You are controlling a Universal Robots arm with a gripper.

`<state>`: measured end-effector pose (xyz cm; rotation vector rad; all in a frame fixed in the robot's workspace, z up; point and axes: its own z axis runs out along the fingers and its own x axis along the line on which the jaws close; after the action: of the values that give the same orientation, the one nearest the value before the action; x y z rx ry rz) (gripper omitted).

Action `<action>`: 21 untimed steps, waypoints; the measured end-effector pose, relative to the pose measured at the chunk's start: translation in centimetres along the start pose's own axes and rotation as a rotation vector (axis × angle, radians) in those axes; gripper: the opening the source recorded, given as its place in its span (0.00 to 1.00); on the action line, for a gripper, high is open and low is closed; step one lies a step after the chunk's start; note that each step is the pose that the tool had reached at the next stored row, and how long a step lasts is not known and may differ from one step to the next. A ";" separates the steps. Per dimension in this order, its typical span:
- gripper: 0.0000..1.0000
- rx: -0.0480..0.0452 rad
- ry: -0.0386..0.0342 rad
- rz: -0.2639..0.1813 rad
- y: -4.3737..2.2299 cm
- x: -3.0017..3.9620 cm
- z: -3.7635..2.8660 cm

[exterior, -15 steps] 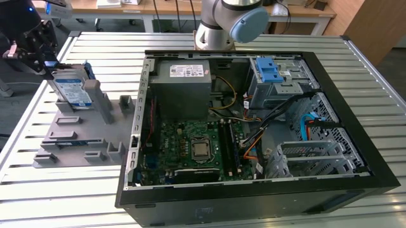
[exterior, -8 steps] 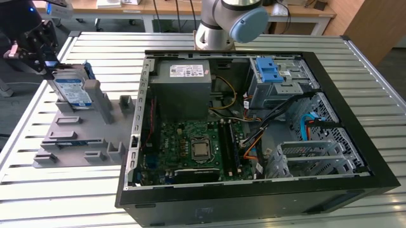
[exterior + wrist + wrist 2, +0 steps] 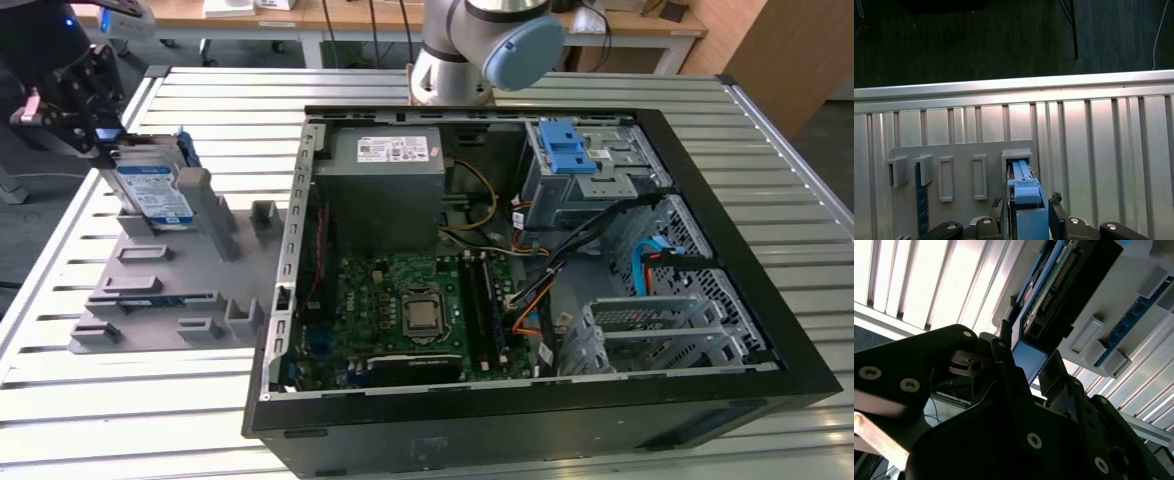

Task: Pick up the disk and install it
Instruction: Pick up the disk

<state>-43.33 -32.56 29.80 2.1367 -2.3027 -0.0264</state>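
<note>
Gripper (image 3: 104, 140) upper left of exterior view, at disk (image 3: 147, 192) top edge | grasp: cannot tell | disk upright in grey holder (image 3: 150, 300), left of open case (image 3: 534, 432)

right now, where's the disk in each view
Exterior view: the disk stands upright in the grey holder at the exterior view's left, with the gripper at its top.
First wrist view: the disk is edge-on just ahead of the gripper, in the holder's end slot.
Second wrist view: the disk shows its circuit-board side, running away from the gripper.
Shared landmark: the grey holder with its slots.
</note>
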 end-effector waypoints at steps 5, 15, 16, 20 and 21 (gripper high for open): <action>0.48 0.0000 0.0000 0.000 0.00 0.00 0.27; 0.48 -0.0004 0.0003 0.000 0.00 0.01 0.72; 0.48 -0.0002 0.0004 0.000 0.00 0.01 0.73; 0.47 -0.0001 0.0005 0.000 0.00 0.01 0.73; 0.47 -0.0001 0.0005 0.000 0.00 0.01 0.73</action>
<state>-43.34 -32.56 29.06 2.1364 -2.3023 -0.0260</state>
